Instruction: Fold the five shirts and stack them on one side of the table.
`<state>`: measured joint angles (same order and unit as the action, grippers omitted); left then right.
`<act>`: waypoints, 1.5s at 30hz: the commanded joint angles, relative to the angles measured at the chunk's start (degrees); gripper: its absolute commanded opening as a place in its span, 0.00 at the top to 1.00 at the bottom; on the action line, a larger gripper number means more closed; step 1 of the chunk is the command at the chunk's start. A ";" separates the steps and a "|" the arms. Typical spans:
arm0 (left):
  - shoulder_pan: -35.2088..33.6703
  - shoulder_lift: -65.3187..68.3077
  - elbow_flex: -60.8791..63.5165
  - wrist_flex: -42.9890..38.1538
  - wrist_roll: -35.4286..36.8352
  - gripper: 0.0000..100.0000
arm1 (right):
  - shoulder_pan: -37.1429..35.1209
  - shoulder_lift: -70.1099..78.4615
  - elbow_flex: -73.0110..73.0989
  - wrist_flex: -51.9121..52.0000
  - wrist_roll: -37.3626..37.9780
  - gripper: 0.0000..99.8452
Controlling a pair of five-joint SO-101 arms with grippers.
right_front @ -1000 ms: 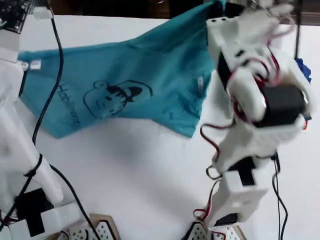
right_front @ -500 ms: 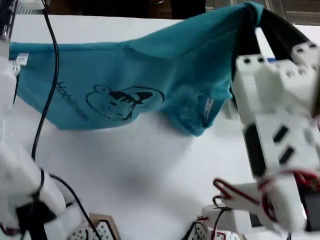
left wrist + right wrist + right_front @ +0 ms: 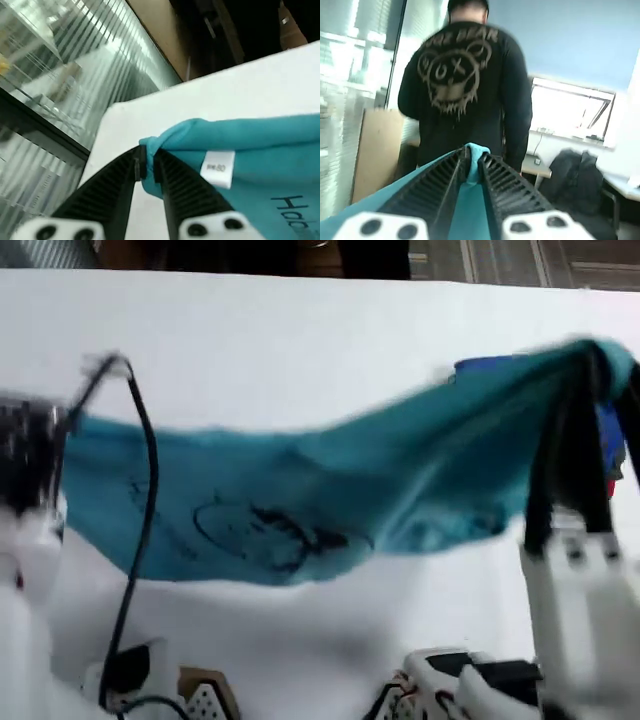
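A teal shirt [image 3: 300,495] with a black cartoon print hangs stretched in the air above the white table [image 3: 300,330], held at both ends. My left gripper [image 3: 146,165] is shut on one corner of the teal shirt [image 3: 260,170], next to its white label [image 3: 218,167]. My right gripper [image 3: 471,162] is shut on the other end of the teal shirt [image 3: 467,205], raised high. In the high view the left arm [image 3: 30,500] stands at the left edge and the right arm [image 3: 580,540] at the right.
A blue shirt [image 3: 500,368] lies on the table at the far right, partly behind the teal one. Arm bases and cables [image 3: 135,540] sit along the near edge. The far half of the table is bare white except for the blue shirt.
Both grippers have risen, lifting the teal shirt off the table so it hangs stretched between them. The shirt has come nearer the front edge, and the blue shirt behind it has come into sight.
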<state>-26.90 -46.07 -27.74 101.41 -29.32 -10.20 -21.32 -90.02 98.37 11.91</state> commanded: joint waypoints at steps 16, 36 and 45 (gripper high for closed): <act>0.18 -13.98 2.42 0.79 2.55 0.97 | 0.84 -12.09 0.26 2.77 0.35 0.98; 0.09 -25.23 12.18 0.44 1.14 0.97 | 0.84 -12.18 0.26 2.77 0.35 0.98; -4.04 -27.52 12.26 0.44 0.18 0.97 | 0.48 -12.00 0.26 2.77 0.26 0.98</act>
<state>-30.07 -73.58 -15.69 101.49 -28.97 -9.76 -33.63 -90.11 100.04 11.91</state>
